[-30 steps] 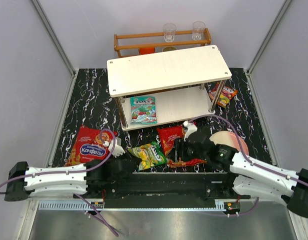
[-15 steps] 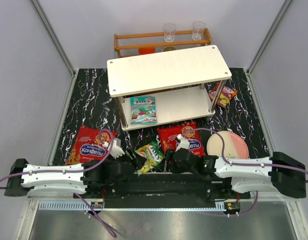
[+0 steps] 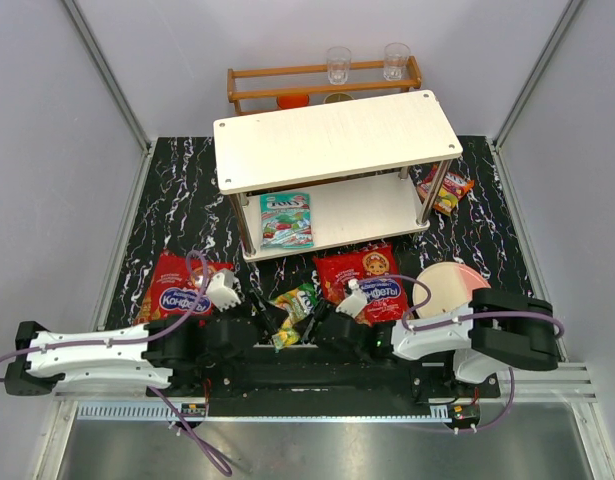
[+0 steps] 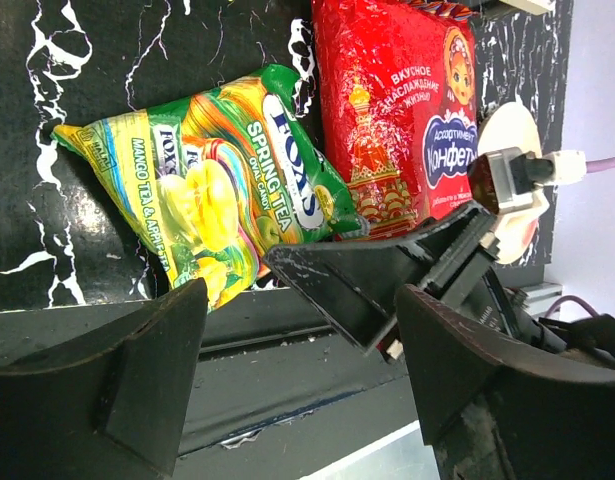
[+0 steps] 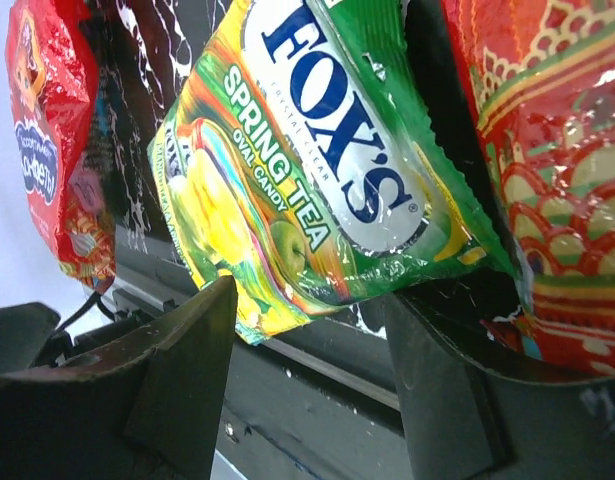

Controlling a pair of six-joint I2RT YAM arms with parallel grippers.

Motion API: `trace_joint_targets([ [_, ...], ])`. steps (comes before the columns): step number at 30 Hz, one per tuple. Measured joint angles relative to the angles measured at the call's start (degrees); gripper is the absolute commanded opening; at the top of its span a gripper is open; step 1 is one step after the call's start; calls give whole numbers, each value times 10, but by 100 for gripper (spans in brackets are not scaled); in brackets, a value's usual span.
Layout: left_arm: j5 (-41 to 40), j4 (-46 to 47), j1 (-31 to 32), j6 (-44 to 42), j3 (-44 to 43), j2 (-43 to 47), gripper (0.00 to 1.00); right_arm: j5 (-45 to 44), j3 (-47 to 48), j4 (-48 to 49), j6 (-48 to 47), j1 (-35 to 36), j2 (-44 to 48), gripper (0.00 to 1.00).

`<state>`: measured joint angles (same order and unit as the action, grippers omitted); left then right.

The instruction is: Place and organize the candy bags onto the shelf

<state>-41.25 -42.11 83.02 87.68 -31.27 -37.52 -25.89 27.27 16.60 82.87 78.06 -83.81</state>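
Left wrist: glossy, crinkly green-yellow bag [image 4: 217,200] lies before the spread left claw [image 4: 299,298]; right claw [image 5: 312,300] equally spread.

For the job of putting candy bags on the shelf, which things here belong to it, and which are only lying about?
Job: shelf; teal bag; green bag; left red bag; middle red bag; red-orange bag.
Lying about: plate; wooden rack; glasses.
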Motion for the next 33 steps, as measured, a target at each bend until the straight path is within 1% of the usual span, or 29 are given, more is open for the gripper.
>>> trace_joint_targets([
  [2, -2, -5, 0, -2, 8, 22, 79, -7, 7, 7, 17, 0, -19, 47],
  [3, -4, -9, 0, -3, 11, 32, 79, -10, 9, 10, 20, 0, -26, 26],
  [4, -7, -13, 1, -4, 13, 41, 79, -14, 10, 14, 26, 0, -33, 14],
  [5, -9, -16, 1, -4, 15, 47, 79, -17, 11, 16, 29, 1, -41, 4],
  [6, -11, -21, 1, -5, 18, 54, 79, -21, 11, 16, 33, 1, -47, 0],
  [9, -15, -32, 1, -5, 19, 62, 79, -30, 14, 11, 26, 1, -47, 0],
  [12, -17, -38, 1, -6, 19, 66, 79, -32, 18, -12, -36, 1, -11, 0],
  [14, -18, -40, 1, -7, 19, 66, 79, -30, 25, -38, -87, 1, 33, 0],
  [18, -21, -45, 1, -7, 19, 59, 79, -19, 62, -124, -200, 1, 151, 0],
  [21, -22, -45, 1, -7, 19, 43, 79, -19, 79, -202, -254, 0, 247, 0],
  [25, -22, -41, 1, -9, 19, 26, 79, -21, 82, -314, -298, -6, 343, 0],
  [28, -21, -31, 1, -10, 19, 15, 79, -19, 81, -386, -323, -32, 373, 0],
  [33, -21, -14, 1, -17, 19, -2, 79, 13, 78, -448, -371, -137, 377, 0],
])
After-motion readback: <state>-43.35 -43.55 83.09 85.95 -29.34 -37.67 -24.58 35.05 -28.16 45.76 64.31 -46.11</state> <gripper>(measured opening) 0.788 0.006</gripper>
